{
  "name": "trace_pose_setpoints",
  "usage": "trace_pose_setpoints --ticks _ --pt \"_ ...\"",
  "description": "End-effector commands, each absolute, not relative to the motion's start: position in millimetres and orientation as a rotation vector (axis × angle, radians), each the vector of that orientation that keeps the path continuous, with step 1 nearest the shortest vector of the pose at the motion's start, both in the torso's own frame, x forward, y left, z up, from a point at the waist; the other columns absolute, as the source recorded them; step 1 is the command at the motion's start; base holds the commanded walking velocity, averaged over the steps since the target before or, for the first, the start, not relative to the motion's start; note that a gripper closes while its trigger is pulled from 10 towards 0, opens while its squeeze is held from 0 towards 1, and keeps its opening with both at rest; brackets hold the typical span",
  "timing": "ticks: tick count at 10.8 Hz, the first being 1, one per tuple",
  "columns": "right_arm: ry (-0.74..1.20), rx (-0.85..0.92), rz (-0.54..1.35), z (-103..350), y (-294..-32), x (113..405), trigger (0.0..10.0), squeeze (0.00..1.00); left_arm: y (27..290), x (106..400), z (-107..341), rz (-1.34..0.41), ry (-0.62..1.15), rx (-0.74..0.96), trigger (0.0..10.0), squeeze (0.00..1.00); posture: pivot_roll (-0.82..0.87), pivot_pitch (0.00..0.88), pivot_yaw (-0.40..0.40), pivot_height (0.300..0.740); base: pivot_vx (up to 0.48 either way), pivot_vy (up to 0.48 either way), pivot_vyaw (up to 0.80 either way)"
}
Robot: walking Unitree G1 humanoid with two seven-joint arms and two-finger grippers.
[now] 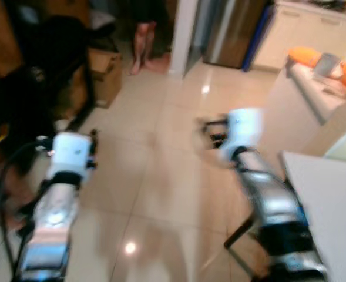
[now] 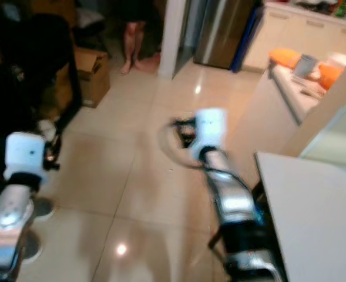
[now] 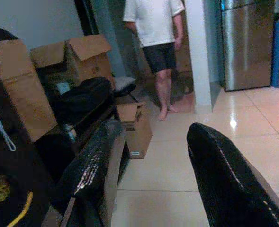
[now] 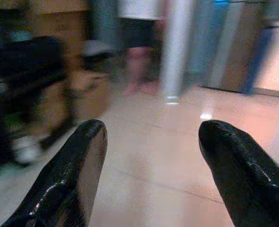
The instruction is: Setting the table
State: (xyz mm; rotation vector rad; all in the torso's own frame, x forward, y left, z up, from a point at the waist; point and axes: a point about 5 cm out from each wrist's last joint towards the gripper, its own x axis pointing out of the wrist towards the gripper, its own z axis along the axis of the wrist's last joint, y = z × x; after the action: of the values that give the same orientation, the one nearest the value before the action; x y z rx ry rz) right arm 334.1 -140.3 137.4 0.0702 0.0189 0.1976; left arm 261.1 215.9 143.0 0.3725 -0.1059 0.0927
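The pale table shows its far left corner at the lower right, bare where I see it. Beyond it stands a light counter carrying orange items and a grey cup, all blurred. Both silver arms reach forward over the tiled floor. My left gripper is open and holds nothing. My right gripper is open too, also with nothing between its fingers; it hangs left of the counter. The eye views are smeared by motion.
A person in a white shirt and dark shorts stands barefoot by a white pillar. A cardboard box sits on the floor at the left, beside dark furniture and bags. A steel fridge stands at the back.
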Motion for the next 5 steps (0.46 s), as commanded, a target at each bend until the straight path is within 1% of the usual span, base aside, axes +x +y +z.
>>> trace_pose_setpoints --ticks 1,3,5 --pt "0.077 0.1 0.099 116 -167 328 10.0 0.0 215 261 133 0.084 -0.075 0.352 10.0 0.0 0.07 0.0 -0.077 0.74 0.368 0.0 0.0" --pt "0.094 0.118 0.056 105 -176 319 10.0 0.0 214 260 120 0.054 -0.038 0.366 10.0 0.0 0.05 0.0 -0.069 0.74 0.369 0.0 0.0" --pt "0.101 0.126 0.051 99 -175 312 10.0 0.0 206 257 115 0.019 -0.026 0.36 10.0 0.0 0.06 0.0 -0.067 0.74 0.368 0.0 0.0"
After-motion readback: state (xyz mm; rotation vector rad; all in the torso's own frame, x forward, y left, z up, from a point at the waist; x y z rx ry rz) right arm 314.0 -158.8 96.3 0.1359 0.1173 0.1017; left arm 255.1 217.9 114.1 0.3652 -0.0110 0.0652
